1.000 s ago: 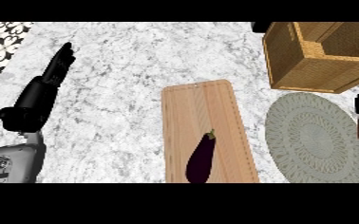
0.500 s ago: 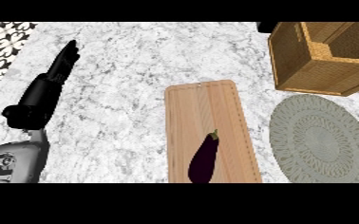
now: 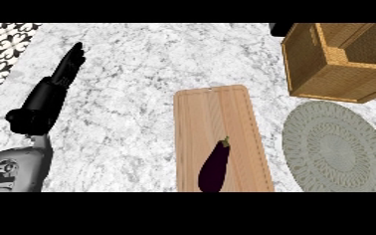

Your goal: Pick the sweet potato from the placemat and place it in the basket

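Left edge of the counter [image 3: 140, 64]: we see the left hand [image 3: 53, 87] held over the marble, with its grey forearm [image 3: 22, 167] coming in from the near left corner. The fingers [image 3: 72, 59] are straight and together, pointing toward the far edge and tilted slightly right. They hold nothing. A strip of patterned floor [image 3: 13, 35] shows beyond the counter's far left corner.

Centre: a wooden cutting board [image 3: 213, 114] lies lengthwise and runs off the near edge. An eggplant [image 3: 213, 168] lies on the board's near half with its stem toward the far edge. It's dark purple and lies a little slantwise. Hand and board are well apart.

Right: a round grey-green woven placemat [image 3: 330, 147] sits just beside the board's right side, cut off by the view's right and lower edges. The part we see shows only weave. The sweet potato doesn't show in the head view, so we can't tell where it is.

Far right corner: a wicker basket [image 3: 323, 74] sits just beyond the placemat, open side up. Its inside is only partly in view. A dark thing [image 3: 277, 28] sits against its far left corner, and we can't identify it.
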Tool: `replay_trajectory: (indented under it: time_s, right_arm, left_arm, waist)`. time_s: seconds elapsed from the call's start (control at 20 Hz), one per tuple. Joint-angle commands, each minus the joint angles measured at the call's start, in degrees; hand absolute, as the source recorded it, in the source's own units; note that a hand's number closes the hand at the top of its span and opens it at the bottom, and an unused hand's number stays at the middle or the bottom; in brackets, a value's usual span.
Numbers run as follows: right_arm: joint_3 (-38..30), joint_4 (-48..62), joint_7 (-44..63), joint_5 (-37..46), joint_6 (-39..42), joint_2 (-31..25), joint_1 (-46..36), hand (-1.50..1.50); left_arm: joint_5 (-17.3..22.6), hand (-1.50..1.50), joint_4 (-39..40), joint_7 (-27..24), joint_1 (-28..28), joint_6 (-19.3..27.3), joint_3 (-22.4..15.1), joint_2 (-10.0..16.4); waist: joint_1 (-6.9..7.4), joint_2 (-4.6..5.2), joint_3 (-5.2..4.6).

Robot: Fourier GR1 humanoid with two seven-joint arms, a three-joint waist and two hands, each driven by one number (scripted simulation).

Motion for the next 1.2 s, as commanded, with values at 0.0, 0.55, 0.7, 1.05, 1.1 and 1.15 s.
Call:
replay_trajectory:
  time_s: [0.0, 0.55, 0.7, 1.05, 1.1, 1.15]
  right_arm:
    - [-0.7, 1.1, -1.0, -1.7, 9.4, -3.9, -7.6, 1.5]
    - [7.0, 0.3, 8.2, 0.9, 21.9, -2.8, -22.0, 1.5]
    - [8.4, 0.4, 13.4, 0.9, 23.2, 0.2, -26.8, 1.5]
    - [12.0, 1.6, 18.3, 2.6, 23.0, 6.9, -30.4, 1.5]
    - [13.1, 1.0, 19.5, 3.3, 23.0, 7.9, -30.2, 1.5]
    - [14.1, 1.1, 18.7, 4.3, 23.5, 7.0, -29.9, 1.5]
  left_arm:
    - [-1.2, 0.0, 0.8, 0.3, -1.5, 1.3, -1.6, -2.0]
    - [-2.8, 0.0, 1.7, -2.2, 0.0, 1.8, -1.5, -1.5]
    - [-1.4, 0.0, 3.7, -1.0, -2.1, 0.7, 0.1, -0.3]
    - [-2.4, 0.0, 2.4, 1.5, -3.6, 2.5, -1.3, -2.8]
    - [-2.9, 0.0, 0.4, 2.5, -1.4, 2.1, -1.6, -2.1]
    - [-1.5, 0.0, 0.7, 1.0, -1.3, 0.5, 0.3, 0.0]
  waist:
    - [0.47, 0.13, -0.22]
    - [-0.08, -0.4, -0.49]
    - [-0.75, -0.55, -0.53]
    - [-1.19, -0.48, -0.48]
    - [-1.38, -0.83, -0.49]
    - [-1.13, -0.68, -0.48]
